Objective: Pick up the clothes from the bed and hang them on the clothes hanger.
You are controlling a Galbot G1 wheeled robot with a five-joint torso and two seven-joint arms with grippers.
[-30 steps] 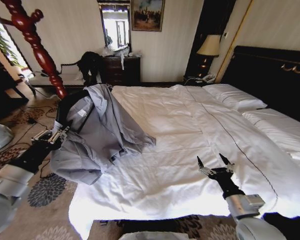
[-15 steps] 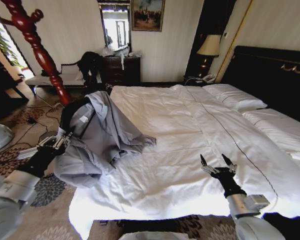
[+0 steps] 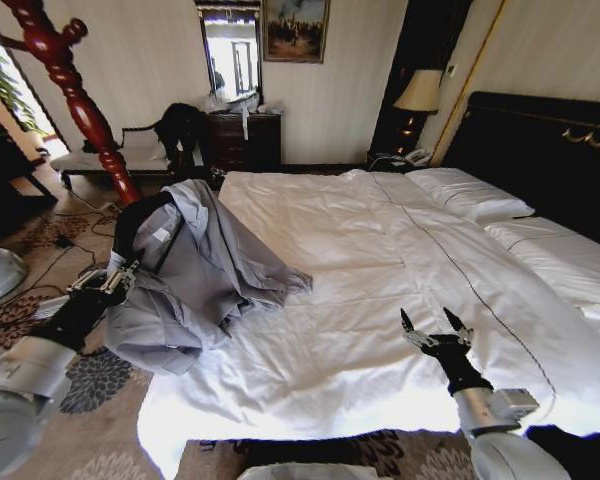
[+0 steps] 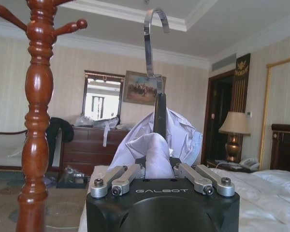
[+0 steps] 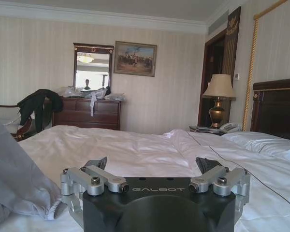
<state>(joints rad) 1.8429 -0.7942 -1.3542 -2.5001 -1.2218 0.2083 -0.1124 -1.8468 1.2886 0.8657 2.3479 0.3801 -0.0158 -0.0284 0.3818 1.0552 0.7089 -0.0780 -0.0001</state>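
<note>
Holding the shirt point(image 3: 195, 265) and hanger point(image 4: 156, 72) clamped in my left pincer point(image 3: 115, 280) off the bed point(image 3: 380, 290) edge | right pincer point(image 3: 435, 335) wide, idle above sheets | shirt seems draped on hanger; hanging on coat stand point(image 3: 70, 90) remains

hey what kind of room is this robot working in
Most likely a hotel bedroom: a very wide bed with white sheets and a tall black headboard, a bedside lamp beside a telephone, and a wooden coat stand.
</note>
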